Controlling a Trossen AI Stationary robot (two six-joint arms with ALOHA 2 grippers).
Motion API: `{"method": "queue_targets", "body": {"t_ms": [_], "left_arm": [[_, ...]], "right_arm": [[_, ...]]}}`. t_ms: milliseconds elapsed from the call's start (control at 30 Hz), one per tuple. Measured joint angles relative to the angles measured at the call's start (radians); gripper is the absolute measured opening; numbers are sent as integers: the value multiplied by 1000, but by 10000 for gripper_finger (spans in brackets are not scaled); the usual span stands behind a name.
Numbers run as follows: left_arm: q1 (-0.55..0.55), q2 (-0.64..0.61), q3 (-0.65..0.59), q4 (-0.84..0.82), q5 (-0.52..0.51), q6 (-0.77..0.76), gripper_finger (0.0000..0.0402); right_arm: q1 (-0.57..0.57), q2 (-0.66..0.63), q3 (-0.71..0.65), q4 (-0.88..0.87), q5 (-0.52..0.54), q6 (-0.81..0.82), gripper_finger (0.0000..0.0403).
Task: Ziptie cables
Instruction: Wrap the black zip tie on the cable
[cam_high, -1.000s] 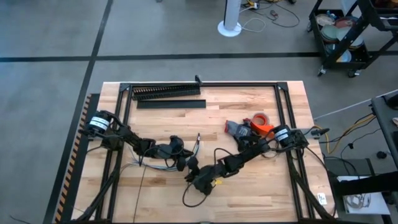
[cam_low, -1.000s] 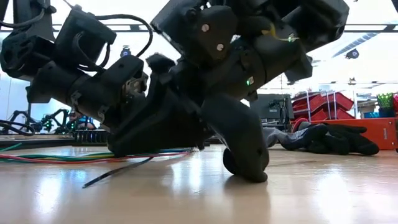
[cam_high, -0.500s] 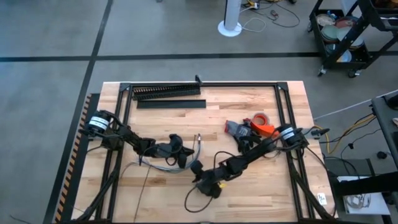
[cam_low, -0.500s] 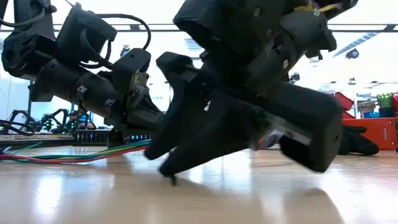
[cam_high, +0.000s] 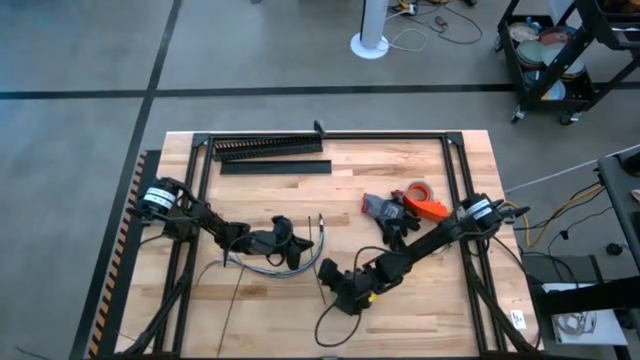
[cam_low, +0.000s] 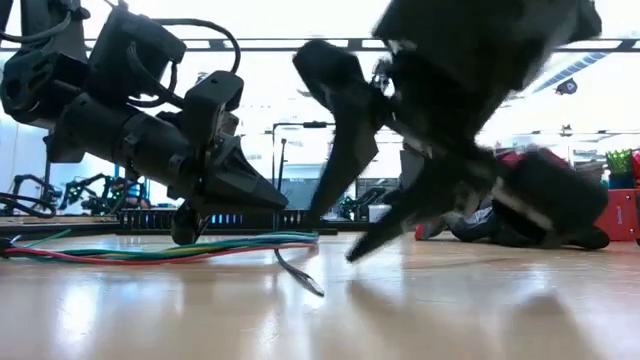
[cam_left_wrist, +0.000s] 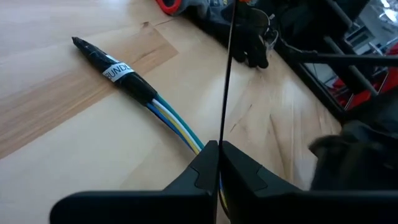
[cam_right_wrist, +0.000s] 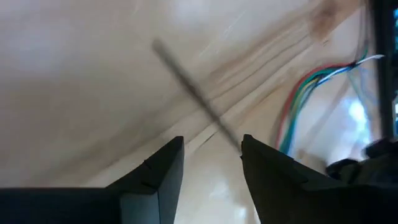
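The cables (cam_high: 262, 264), a bundle of thin coloured wires with a dark labelled end (cam_left_wrist: 118, 71), lie on the table at left centre (cam_low: 150, 250). My left gripper (cam_high: 298, 250) is low over them, shut on a thin dark ziptie (cam_left_wrist: 225, 74). The ziptie curves from the tips down to the table (cam_low: 300, 275). My right gripper (cam_high: 332, 277) hovers open just right of it, above the wood. A blurred dark strip (cam_right_wrist: 193, 93) lies on the table ahead of its fingers, with the wires (cam_right_wrist: 301, 102) beyond. My left gripper pinches the ziptie (cam_left_wrist: 221, 140) between its two fingertips. The fingers come in low, slanting from the table's left. The strip runs on past the tips roughly in line with the fingers. It bends down, and its free end (cam_low: 318, 292) is at the table top.
A long black comb-toothed duct (cam_high: 268, 148) and a flat black strip (cam_high: 275, 167) lie at the far edge. Dark gloves (cam_high: 395, 225), a red tape roll (cam_high: 420, 190) and an orange item (cam_high: 428, 209) sit at right centre. A thin dark line (cam_high: 228, 300) runs toward the near left edge.
My right gripper has risen from the table, where a finger was resting, and has gone a little toward the table's right edge, tipping as it went. The ziptie's free end has swung from the low view's left to below my left gripper's tips.
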Motion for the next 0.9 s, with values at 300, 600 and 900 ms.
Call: {"method": "queue_targets", "body": {"t_ms": [300,600,900], "left_arm": [[-19,0,44,-95,-65,-33,0],[-22,-1,88,-201,-84,-230,0],[-50,0,128,-253,-46,-177,0]], "right_arm": [[-8,23,-115,276,-45,-133,131],[-18,62,-104,284,-133,40,144],[-19,2,-103,223,-59,90,131]]}}
